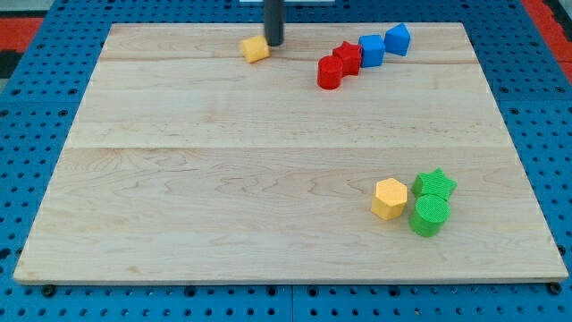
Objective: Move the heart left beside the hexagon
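A small yellow block, possibly the heart, lies near the view's top edge, left of centre. My tip stands just to its right, touching or almost touching it. A yellow hexagon lies at the view's lower right. A red block, rounded or hexagonal, lies at the top right of centre, well to the right of my tip.
A red star-like block, a blue block and a second blue block form a diagonal row with the red block. A green star and a green cylinder touch the yellow hexagon's right side. The wooden board rests on a blue perforated table.
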Motion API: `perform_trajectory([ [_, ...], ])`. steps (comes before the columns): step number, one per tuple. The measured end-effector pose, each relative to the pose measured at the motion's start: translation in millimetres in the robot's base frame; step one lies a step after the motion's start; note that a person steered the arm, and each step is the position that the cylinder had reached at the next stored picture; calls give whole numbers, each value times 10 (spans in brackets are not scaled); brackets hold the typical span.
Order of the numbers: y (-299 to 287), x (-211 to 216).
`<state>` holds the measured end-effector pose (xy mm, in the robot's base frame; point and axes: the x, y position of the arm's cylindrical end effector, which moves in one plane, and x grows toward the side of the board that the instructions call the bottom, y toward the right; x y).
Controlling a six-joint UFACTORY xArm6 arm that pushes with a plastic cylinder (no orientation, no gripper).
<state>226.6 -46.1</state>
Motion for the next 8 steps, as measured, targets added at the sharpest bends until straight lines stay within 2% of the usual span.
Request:
perform_trajectory([
  [1, -434, -39],
  [2, -451, 184],
  [4, -1173, 551],
  [6, -1160, 1246],
  [7, -972, 1467],
  [8, -743, 1445],
])
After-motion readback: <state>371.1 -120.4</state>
